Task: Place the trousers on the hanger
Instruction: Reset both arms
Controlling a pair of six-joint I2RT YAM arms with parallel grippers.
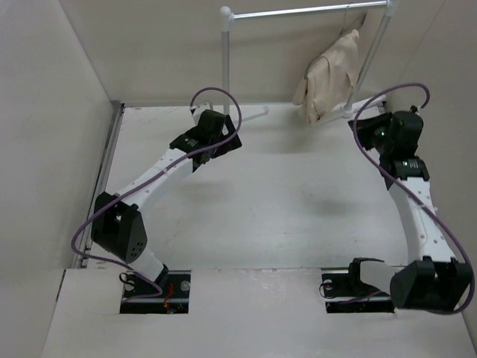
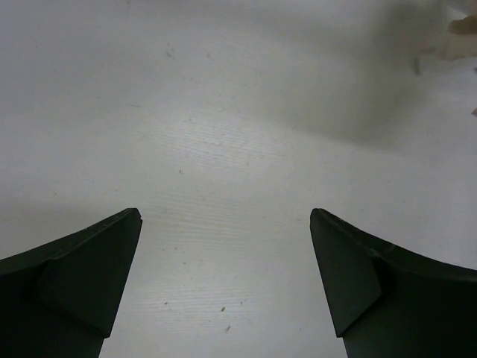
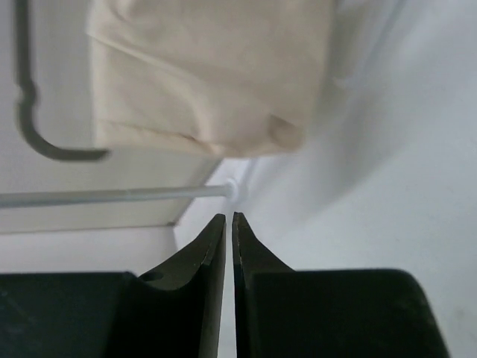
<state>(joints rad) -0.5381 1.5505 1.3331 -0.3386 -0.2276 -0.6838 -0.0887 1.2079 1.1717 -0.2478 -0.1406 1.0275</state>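
Note:
The beige trousers [image 1: 332, 74] hang folded at the back right, below the top bar of the white rack [image 1: 298, 12]. The thin grey hanger [image 1: 349, 21] runs from the bar down into the cloth. In the right wrist view the trousers [image 3: 209, 67] fill the top and the hanger's dark curved wire [image 3: 56, 153] shows at the left. My right gripper [image 1: 376, 123] [image 3: 228, 220] is shut and empty, just in front of and below the trousers, apart from them. My left gripper [image 1: 227, 140] [image 2: 226, 216] is open and empty over the bare table, left of the rack.
The rack's white legs [image 1: 226, 63] stand on the back of the table, and a low rack bar [image 3: 112, 197] lies close ahead of my right fingers. Walls close in at the left, back and right.

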